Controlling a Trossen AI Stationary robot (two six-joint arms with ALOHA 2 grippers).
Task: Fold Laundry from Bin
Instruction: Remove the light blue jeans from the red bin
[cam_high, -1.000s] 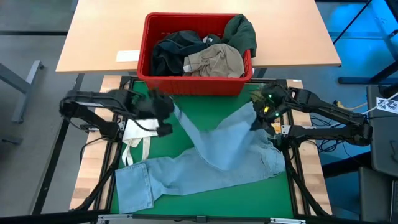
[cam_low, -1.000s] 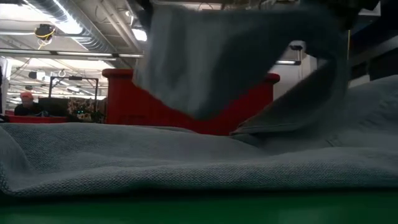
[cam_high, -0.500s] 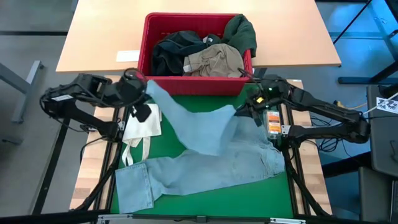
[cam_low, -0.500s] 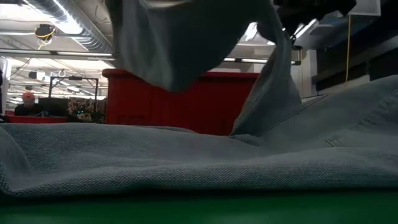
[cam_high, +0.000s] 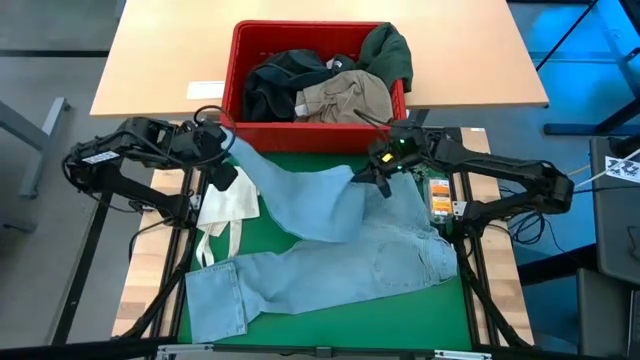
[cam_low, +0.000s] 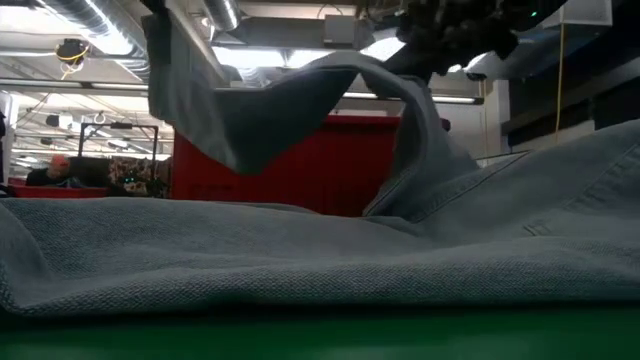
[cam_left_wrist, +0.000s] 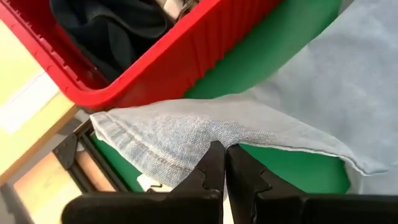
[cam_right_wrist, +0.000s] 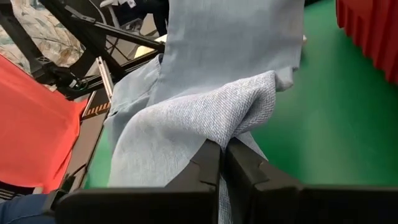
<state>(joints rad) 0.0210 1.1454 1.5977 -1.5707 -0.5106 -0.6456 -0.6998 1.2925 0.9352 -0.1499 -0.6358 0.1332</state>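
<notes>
Light blue jeans lie spread on the green mat, one leg reaching the near left. The other leg is raised and hangs between my two grippers. My left gripper is shut on its hem end by the bin's near left corner. My right gripper is shut on a bunch of the denim near the mat's far middle. The red bin stands at the far edge, holding dark green, black and khaki garments. My left gripper pinches the raised leg's edge between its two shut fingers, a little way in from the stitched hem. The fingers slant downward. That end is lifted clear of the mat. My right gripper pinches a bunched fold of denim, several layers, between its shut fingers. The fingers come nearly level from the table's right. The cloth arches over the fingers and drapes down to the jeans on the mat.
A white tote bag with loop handles lies on the mat's left edge under the left arm. Beyond the bin is a wooden tabletop with a white slip. A person shows far off in the room.
My left gripper has carried the hem end toward the far left, up beside the bin's corner, then stopped. My right gripper has moved toward the table's left with its bunch of denim. The raised leg now hangs between them and sags in the middle.
</notes>
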